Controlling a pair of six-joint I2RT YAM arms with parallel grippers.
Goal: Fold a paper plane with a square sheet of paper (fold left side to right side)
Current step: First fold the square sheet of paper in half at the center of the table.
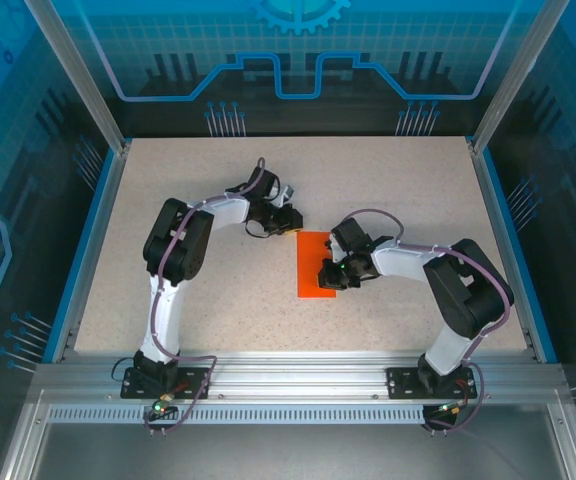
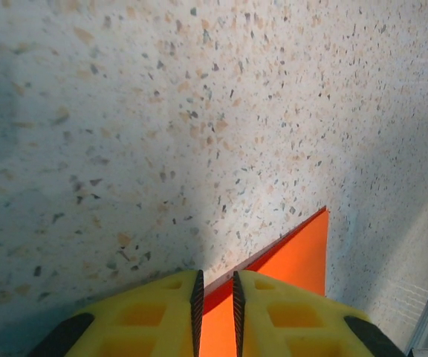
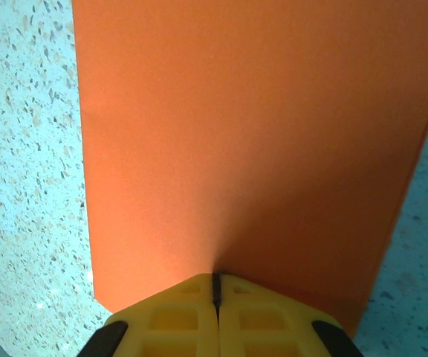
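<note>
Fold left-to-right apparently made: the square sheet of paper lies as a narrow strip mid-table, right gripper pressing it with jaws closed, left gripper narrowly parted over a corner; next, firm creasing.

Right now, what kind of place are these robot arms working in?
Probably a robot lab or demo booth. The clues: see-through blue plastic walls printed with gear and circuit patterns, a silver aluminium frame rail with two black-and-white robot arms bolted on, and a speckled beige tabletop.
</note>
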